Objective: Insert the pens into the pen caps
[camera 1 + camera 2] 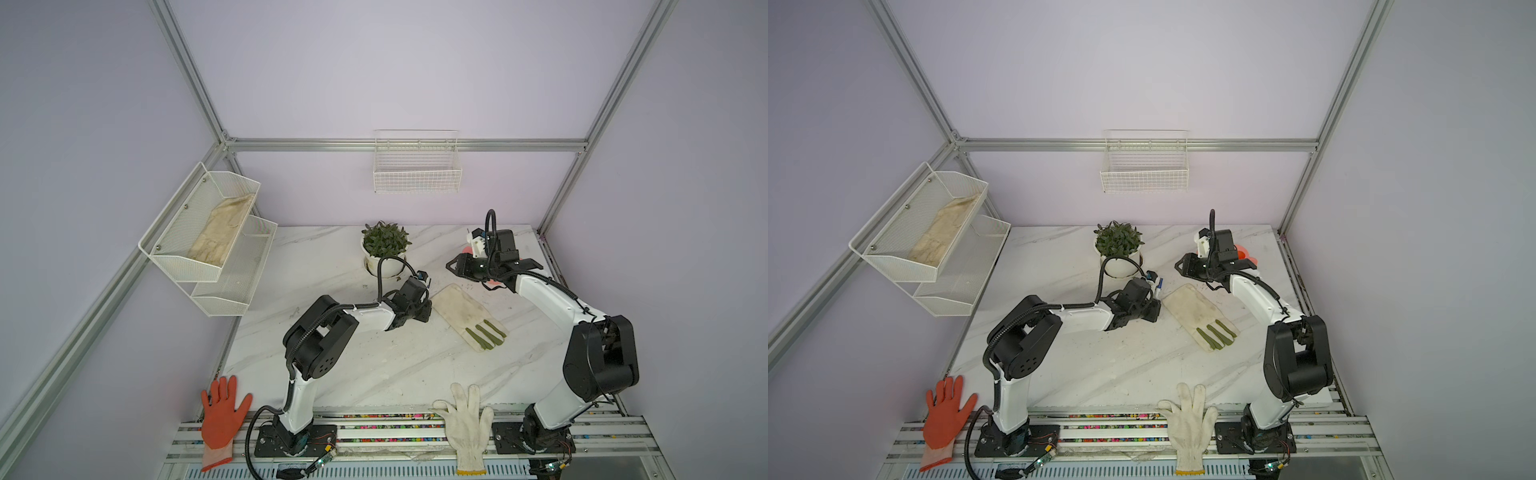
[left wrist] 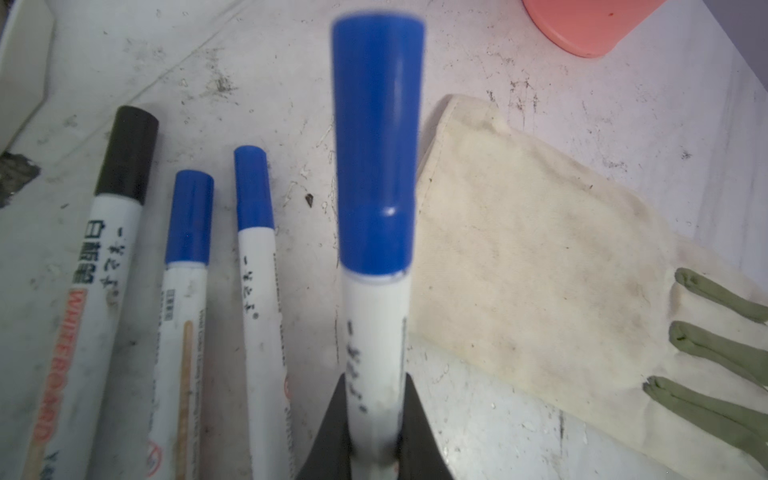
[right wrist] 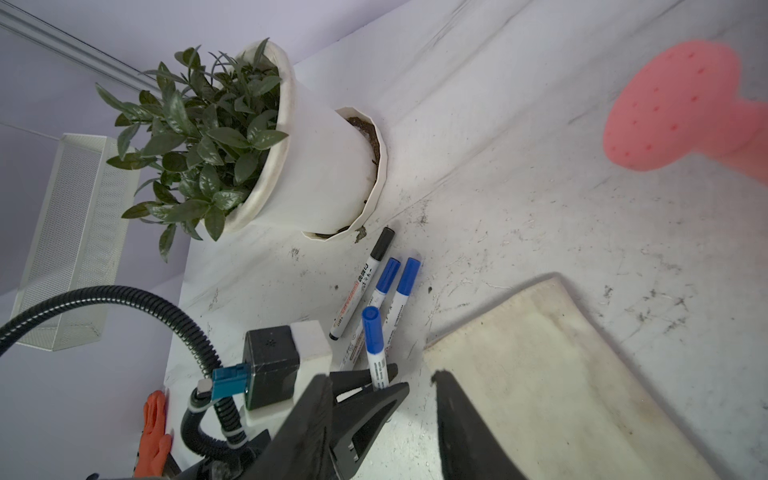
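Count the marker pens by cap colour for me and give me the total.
blue-capped pens: 3, one of them held in the left pincer
black-capped pen: 1
total: 4

This is a robotics lab test cell rather than a lived-in room. A bare aluminium frame [image 1: 407, 145] of extrusion boxes in plain lilac wall panels. The left arm [image 1: 370, 318] and right arm [image 1: 544, 299] are bolted to a slotted rail [image 1: 395, 432] along the 6 o'clock edge of a scuffed, marble-patterned worktop [image 1: 374, 374]. Loose wiring and small circuit boards show at their bases.

The furnishings look like set-out props:
- a wire basket [image 1: 417, 174] on the wall at 12 o'clock
- a mesh shelf rack [image 1: 208, 249] at 9 o'clock
- a potted plant [image 1: 384, 245]
- an orange glove [image 1: 222, 415] and a white knit glove [image 1: 463, 424] draped over the rail
- a canvas glove [image 1: 465, 313] on the worktop
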`<state>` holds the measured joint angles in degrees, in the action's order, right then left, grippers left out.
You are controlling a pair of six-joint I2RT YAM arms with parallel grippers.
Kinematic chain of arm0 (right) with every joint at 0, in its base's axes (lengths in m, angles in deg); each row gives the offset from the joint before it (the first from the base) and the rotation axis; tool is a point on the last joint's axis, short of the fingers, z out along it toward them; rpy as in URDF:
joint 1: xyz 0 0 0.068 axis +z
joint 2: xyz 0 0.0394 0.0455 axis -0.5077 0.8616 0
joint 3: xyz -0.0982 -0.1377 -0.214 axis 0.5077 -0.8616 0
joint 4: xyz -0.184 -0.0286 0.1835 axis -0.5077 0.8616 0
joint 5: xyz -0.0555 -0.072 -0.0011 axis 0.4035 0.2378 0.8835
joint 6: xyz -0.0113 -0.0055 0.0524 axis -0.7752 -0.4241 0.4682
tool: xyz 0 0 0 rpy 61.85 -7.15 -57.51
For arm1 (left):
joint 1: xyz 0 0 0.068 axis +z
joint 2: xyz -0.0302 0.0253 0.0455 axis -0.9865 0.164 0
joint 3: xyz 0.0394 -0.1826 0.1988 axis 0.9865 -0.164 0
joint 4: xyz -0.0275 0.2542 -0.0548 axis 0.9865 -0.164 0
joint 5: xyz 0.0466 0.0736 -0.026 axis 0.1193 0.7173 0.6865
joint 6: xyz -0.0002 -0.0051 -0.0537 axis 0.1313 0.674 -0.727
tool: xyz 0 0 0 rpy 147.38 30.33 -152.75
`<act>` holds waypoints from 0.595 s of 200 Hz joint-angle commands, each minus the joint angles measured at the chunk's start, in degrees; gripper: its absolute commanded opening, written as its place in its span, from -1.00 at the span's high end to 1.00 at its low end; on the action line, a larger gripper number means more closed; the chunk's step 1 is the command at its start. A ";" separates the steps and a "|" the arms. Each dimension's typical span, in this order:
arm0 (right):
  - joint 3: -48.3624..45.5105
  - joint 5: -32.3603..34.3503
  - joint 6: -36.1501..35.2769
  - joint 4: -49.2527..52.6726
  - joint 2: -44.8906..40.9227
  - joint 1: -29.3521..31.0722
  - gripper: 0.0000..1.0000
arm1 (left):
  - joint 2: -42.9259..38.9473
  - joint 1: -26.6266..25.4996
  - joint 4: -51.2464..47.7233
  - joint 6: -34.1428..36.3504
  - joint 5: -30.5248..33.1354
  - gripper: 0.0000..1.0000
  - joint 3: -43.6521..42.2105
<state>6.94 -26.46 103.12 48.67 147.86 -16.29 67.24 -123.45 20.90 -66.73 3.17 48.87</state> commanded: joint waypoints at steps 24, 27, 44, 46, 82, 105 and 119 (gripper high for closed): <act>-0.31 0.07 0.00 0.28 0.05 -0.34 0.15 | 2.42 -0.36 -8.08 1.36 2.18 0.48 6.98; -0.27 0.13 0.01 0.27 -0.03 -0.34 0.15 | 2.55 -0.37 -8.23 1.38 2.33 0.46 7.13; -0.27 0.23 -0.20 0.27 -0.36 -0.64 0.15 | 3.05 -0.56 -8.89 1.53 2.31 0.36 7.89; -0.27 0.33 -0.16 0.27 -0.37 -0.63 0.15 | 3.08 -0.58 -8.97 1.55 2.31 0.35 7.98; -0.60 0.79 -0.27 0.27 -1.09 -1.04 0.15 | 3.65 -0.69 -9.96 1.62 1.74 0.33 9.31; -0.62 2.19 -0.18 0.21 -1.32 -1.29 0.15 | 2.97 -0.65 -9.89 2.15 1.58 0.32 10.12; -0.55 3.66 -0.14 0.27 -1.39 -1.47 0.15 | 1.80 -0.70 -9.89 2.62 2.37 0.30 10.70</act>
<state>6.94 -25.50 103.07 48.67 148.01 -17.17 70.04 -123.82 12.48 -65.75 4.94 54.73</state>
